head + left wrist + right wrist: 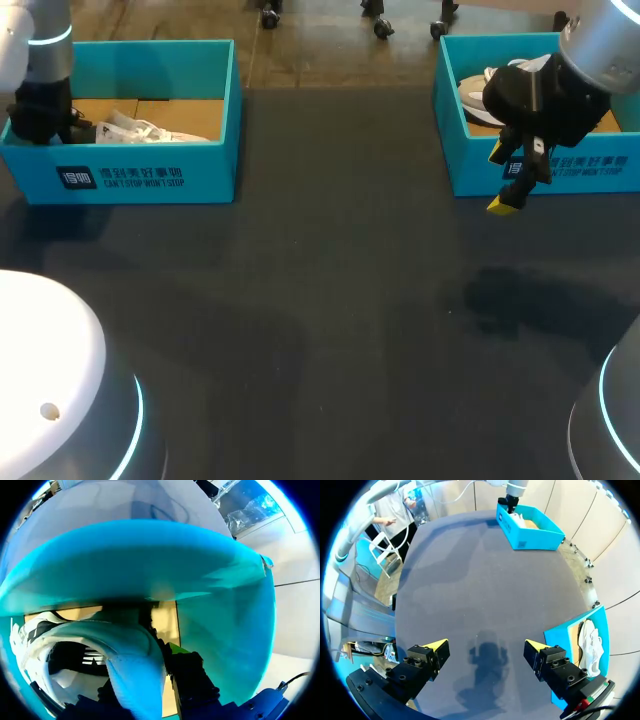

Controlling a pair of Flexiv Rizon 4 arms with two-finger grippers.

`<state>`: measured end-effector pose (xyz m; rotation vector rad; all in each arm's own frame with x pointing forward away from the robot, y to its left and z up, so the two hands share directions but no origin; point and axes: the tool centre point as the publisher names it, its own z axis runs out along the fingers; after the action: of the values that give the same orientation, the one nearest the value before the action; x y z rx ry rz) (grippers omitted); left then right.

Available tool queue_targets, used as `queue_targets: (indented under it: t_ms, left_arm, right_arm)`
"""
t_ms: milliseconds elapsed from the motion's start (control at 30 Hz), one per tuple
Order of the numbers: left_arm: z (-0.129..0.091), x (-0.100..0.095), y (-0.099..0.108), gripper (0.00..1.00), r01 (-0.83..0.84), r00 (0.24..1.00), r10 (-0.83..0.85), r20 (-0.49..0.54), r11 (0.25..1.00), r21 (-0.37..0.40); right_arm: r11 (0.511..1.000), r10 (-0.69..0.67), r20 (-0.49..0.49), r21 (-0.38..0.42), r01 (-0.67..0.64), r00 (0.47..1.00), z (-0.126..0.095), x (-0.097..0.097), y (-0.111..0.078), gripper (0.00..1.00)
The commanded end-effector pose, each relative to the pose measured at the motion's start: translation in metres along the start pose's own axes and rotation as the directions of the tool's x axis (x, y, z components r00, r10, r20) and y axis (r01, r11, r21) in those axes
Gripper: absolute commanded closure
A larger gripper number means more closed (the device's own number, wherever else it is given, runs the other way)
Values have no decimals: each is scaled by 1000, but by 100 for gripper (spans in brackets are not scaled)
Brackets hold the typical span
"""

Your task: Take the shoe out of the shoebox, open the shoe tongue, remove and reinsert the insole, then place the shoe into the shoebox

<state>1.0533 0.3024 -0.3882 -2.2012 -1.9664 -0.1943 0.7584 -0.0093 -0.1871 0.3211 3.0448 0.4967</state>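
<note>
Reaching into the left shoebox [150,175], our left gripper [45,118] sits by the white shoe [150,130] lying inside; we cannot tell whether it grasps anything. Our right gripper [503,178] hangs released, jaws wide apart, over the dark table [330,300] just beside the right shoebox [560,170], which holds another shoe [480,95].

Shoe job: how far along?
Nearly finished: the white shoe lies in the left teal cardboard shoebox. In hand: the left gripper is down inside that box at the shoe. The right gripper hangs open over the dark table. Only clearing the left gripper from the box remains.
</note>
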Motion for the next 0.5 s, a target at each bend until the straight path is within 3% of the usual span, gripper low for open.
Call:
queue_targets:
  t_ms: [33,67,100,233,367,500]
  left_arm:
    - [5,-2,6,74,-10,1000,10,-4,1000,12]
    - [5,-2,6,51,-17,1000,17,-5,1000,13]
    - [5,-2,6,37,-19,1000,19,-3,1000,14]
    - [6,0,5,15,-36,999,36,-3,999,9]
    - [1,4,3,0,-49,999,49,-3,999,-3]
    - [-8,4,3,0,-60,998,60,13,998,-10]
  right_arm:
    - [1000,1,-1,2,-1,1000,1,-1,1,0]
    - [1000,1,-1,2,-1,1000,1,-1,1,0]
    - [1000,1,-1,2,-1,1000,1,-1,1,0]
    - [1000,1,-1,2,-1,1000,1,-1,1,0]
    - [1000,1,-1,2,-1,1000,1,-1,1,0]
    - [1000,1,-1,2,-1,1000,1,-1,1,0]
